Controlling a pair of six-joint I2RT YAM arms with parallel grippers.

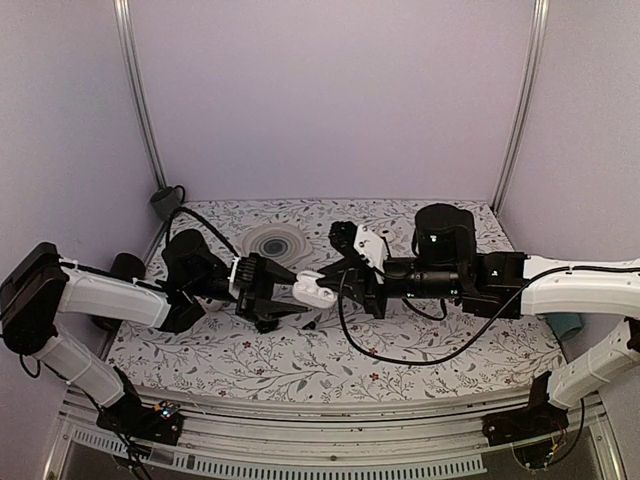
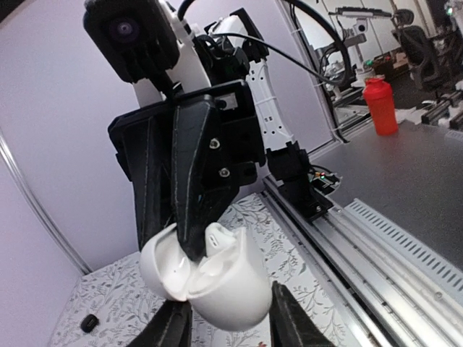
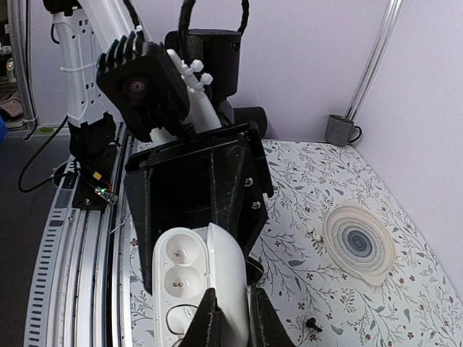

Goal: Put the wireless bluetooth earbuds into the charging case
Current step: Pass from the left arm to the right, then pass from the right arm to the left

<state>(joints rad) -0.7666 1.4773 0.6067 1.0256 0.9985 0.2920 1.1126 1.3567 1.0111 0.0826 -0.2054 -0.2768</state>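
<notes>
Case mid-air between the arms, lid open, long axis along the line between them. Right gripper clamped on case edge. Left gripper straddles case body; I can't tell if it grips. Wells look empty, though I'm not sure. Left arm nearer.
</notes>
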